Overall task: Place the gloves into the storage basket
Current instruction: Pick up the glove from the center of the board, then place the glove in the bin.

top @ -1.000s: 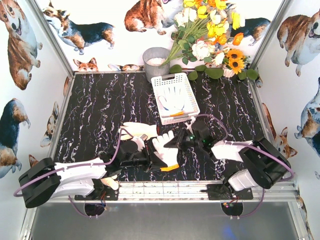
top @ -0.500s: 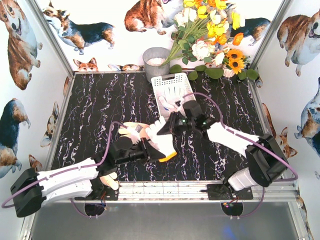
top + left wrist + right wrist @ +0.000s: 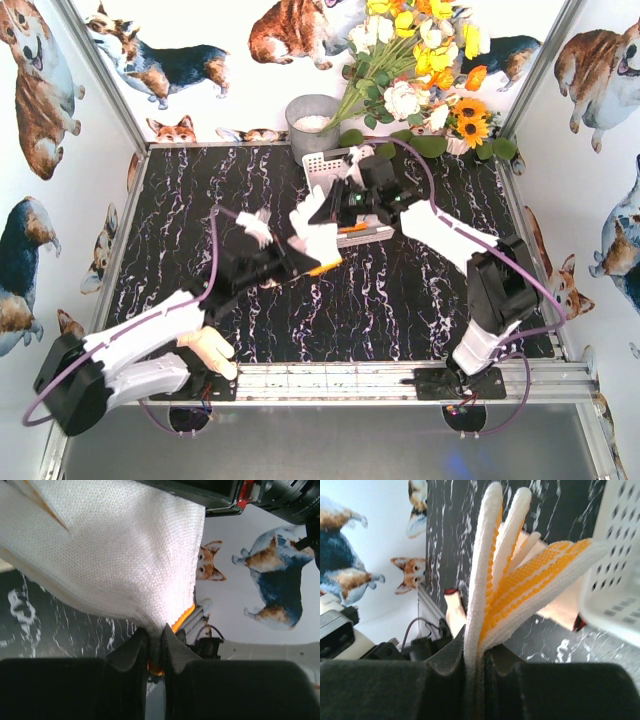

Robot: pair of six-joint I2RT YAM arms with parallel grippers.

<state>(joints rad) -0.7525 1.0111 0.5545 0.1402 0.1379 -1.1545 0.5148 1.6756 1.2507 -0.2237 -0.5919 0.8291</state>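
Observation:
A white knit glove [image 3: 315, 238] with an orange cuff hangs above the table just in front of the storage basket [image 3: 322, 165]. My left gripper [image 3: 298, 265] is shut on its cuff end; in the left wrist view the gripper [image 3: 156, 630] pinches white fabric [image 3: 115, 555]. My right gripper [image 3: 327, 212] is shut on its fingers, whose face is yellow dotted [image 3: 540, 575], and in the right wrist view the gripper [image 3: 479, 647] is beside the basket's wall [image 3: 615, 555]. An orange cuff [image 3: 352, 228] shows inside the basket, most of which my right arm hides. A cream glove [image 3: 255, 226] shows beside my left wrist.
A grey round bucket [image 3: 312, 120] stands behind the basket at the back wall. A bunch of flowers [image 3: 420, 70] fills the back right corner. Another cream glove [image 3: 212, 352] lies by the left arm's base at the near edge.
Both arms have moved away from the near edge toward the basket, carrying the white glove between them. The right gripper now reaches over the basket's front.

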